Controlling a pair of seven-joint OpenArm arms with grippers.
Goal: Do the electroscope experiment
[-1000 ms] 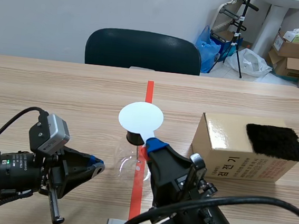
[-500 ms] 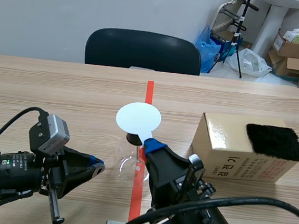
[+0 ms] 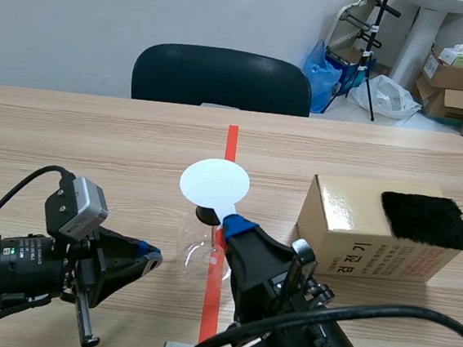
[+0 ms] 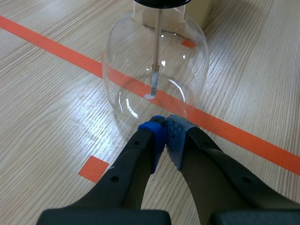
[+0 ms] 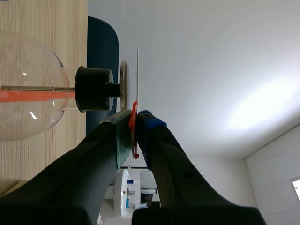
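White disc pinched by right gripper at frame centre, just above glass electroscope, left gripper closed empty at lower left.

Scene view: set between the arms at the near edge of the counter, facing across to the far edge and the black chair. Left wrist view: low, close behind the left hand, angled down at the electroscope. Right wrist view: rolled sideways behind the right hand, sighting level toward the far edge. Shared by all three: the electroscope; by scene and right wrist views, the white disc.
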